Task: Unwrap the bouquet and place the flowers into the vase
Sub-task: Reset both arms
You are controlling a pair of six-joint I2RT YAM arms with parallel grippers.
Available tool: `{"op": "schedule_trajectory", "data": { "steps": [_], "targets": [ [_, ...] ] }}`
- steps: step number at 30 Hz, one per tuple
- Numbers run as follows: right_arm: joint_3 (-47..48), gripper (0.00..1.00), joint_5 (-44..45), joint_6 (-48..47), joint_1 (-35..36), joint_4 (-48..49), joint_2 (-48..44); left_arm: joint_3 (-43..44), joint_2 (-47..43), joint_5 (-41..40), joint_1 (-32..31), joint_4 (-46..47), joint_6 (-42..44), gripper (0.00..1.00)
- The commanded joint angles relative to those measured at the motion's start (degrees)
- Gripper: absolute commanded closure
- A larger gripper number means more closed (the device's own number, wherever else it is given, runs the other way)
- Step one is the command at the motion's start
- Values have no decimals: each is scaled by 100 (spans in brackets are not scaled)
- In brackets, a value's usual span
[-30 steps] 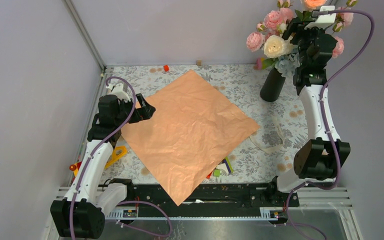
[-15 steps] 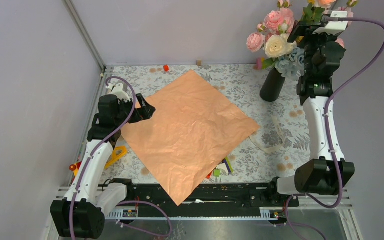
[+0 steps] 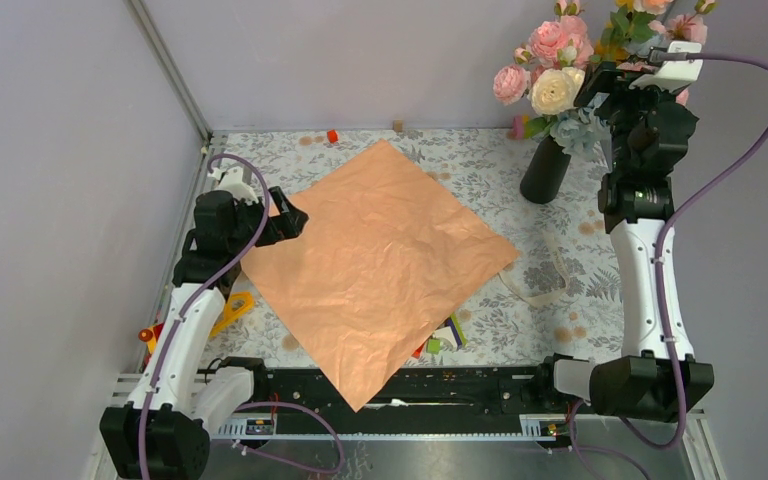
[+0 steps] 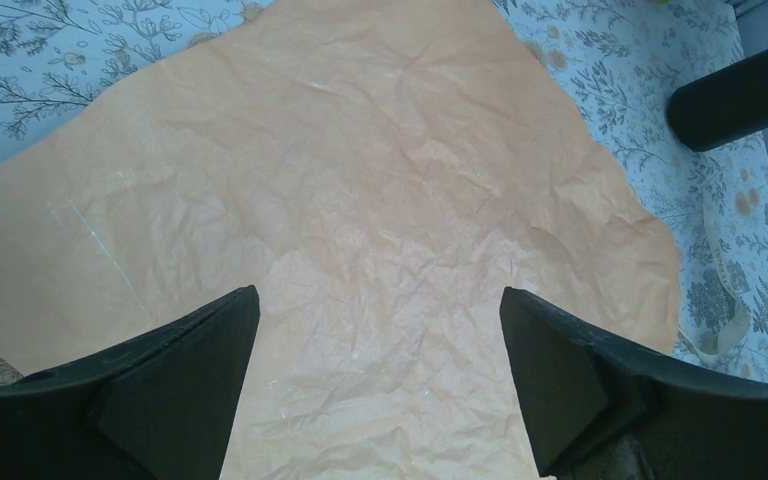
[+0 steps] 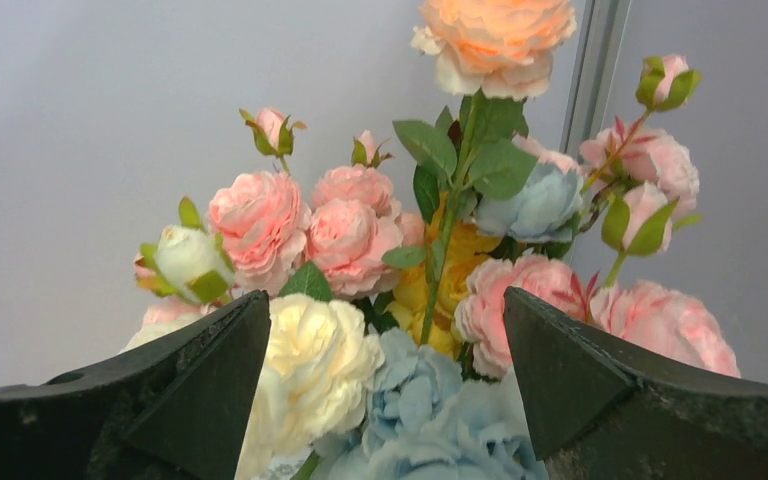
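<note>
The flowers (image 3: 552, 90), pink, cream, pale-blue and yellow, stand in the black vase (image 3: 545, 172) at the back right, with no wrapping on them. Their beige paper (image 3: 380, 255) lies spread flat on the table. My right gripper (image 3: 600, 92) hangs open just right of the blooms, holding nothing. In the right wrist view the flowers (image 5: 360, 240) fill the space beyond the open right gripper (image 5: 385, 320). My left gripper (image 3: 295, 218) is open and empty above the paper's left corner. The left wrist view shows the paper (image 4: 360, 200) under the left gripper (image 4: 380, 310) and the vase (image 4: 740, 95) at upper right.
A loose pale ribbon (image 3: 540, 285) lies right of the paper. A small red piece (image 3: 332, 135) sits by the back wall. A yellow item (image 3: 235, 305) lies at the left edge and small coloured bits (image 3: 445, 335) near the front rail. Walls close in behind the vase.
The right arm has shifted a little to the right and toward the front, still close to the flowers, its jaws widening. The flowers stay in the vase. The left arm has not moved.
</note>
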Motion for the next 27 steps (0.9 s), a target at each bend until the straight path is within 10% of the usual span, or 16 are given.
{"op": "schedule_trajectory", "data": {
  "steps": [1,15,27],
  "targets": [
    [-200,7,-140,354,18,-390,-513,49,-260,-402,39,166,56,1],
    [-1209,7,-703,1058,20,-2525,-1836,-201,-1235,-1853,39,393,62,1],
    [-3342,9,-725,1050,20,-1853,-2855,-383,-2166,-2814,39,-209,416,1]
  ]
}}
